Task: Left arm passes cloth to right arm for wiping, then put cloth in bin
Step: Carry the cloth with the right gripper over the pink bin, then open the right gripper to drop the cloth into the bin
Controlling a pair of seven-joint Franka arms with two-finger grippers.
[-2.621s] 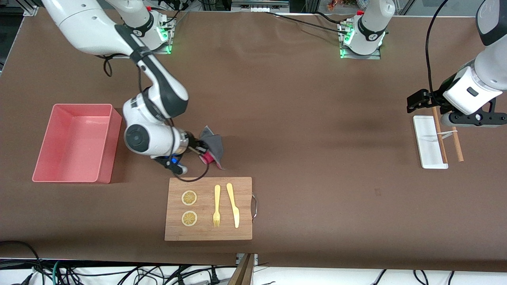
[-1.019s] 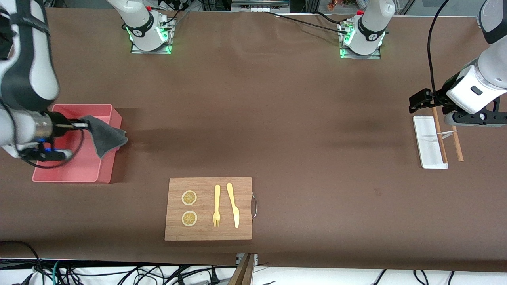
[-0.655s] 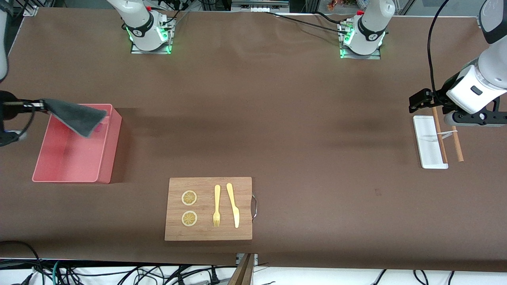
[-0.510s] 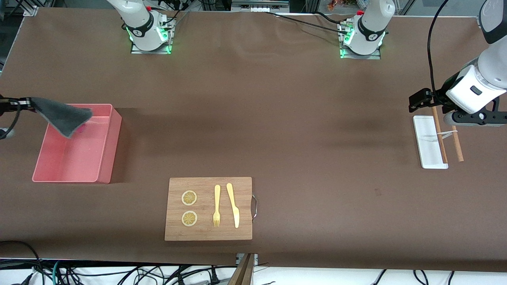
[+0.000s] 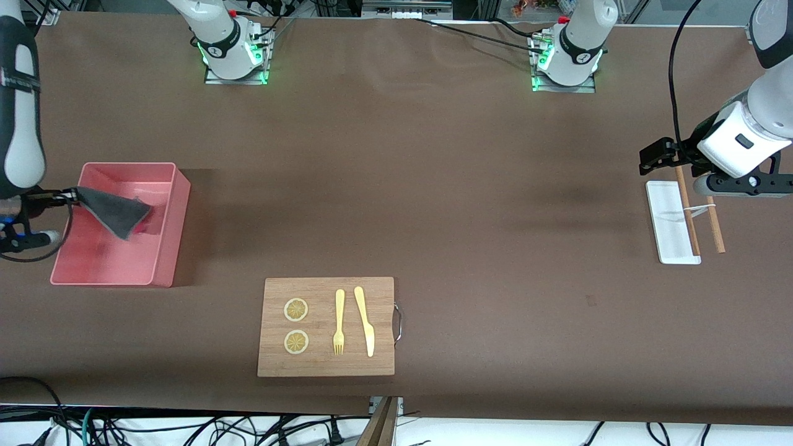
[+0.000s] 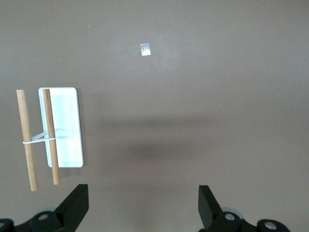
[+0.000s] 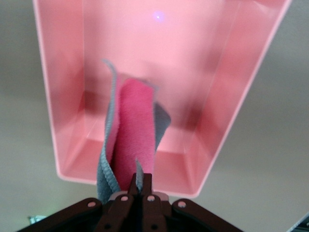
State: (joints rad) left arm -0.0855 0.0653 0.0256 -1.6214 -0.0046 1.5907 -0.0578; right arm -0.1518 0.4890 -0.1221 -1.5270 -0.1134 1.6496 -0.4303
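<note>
Two arms divide the work: the bin (image 5: 162, 238) sits at the right arm's end, so the right gripper (image 5: 67, 198), clamped on the cloth (image 5: 114, 212), dangles it over the bin for dropping. Left gripper (image 6: 142, 212) waits open-jawed above the white tray (image 5: 668, 232).

Bright, even overhead light; soft shadows, sharp focus.

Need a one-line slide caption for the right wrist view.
Right gripper shut on the dark grey fabric cloth with a pink-red patch, hanging over the pink rectangular plastic bin.
</note>
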